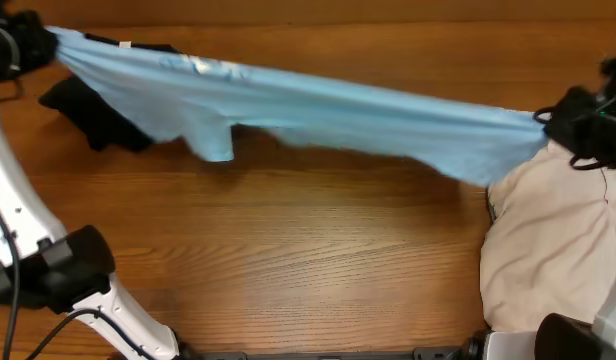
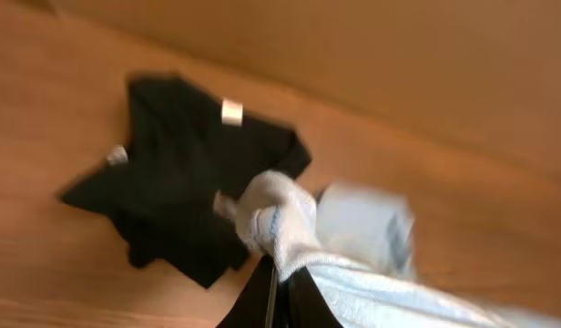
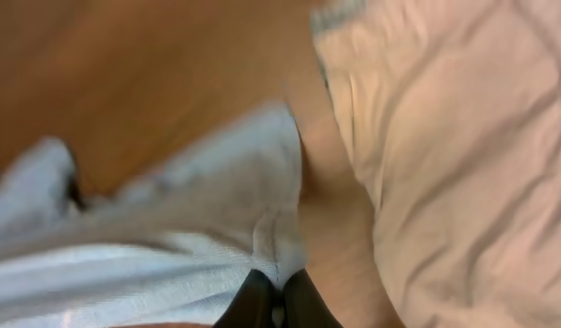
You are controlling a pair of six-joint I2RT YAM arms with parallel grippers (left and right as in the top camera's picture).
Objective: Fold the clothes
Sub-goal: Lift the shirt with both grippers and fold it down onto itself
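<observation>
Tools, overhead: your left tool (image 1: 50, 45) and right tool (image 1: 548, 118) are both clamped shut on the light blue T-shirt (image 1: 318, 110), which hangs stretched between them across the desk (image 1: 288, 260).
Other clothes, overhead: the black garment (image 1: 93, 115) lies under the shirt's left end. The beige shorts (image 1: 548, 240) lie at the right edge, by your right tool.
Left wrist: your left fingers (image 2: 253, 305) pinch a bunched wad of blue cloth above the black garment; the view is blurred.
Right wrist: your right fingers (image 3: 253, 305) pinch the shirt's edge, just beside the beige shorts.
</observation>
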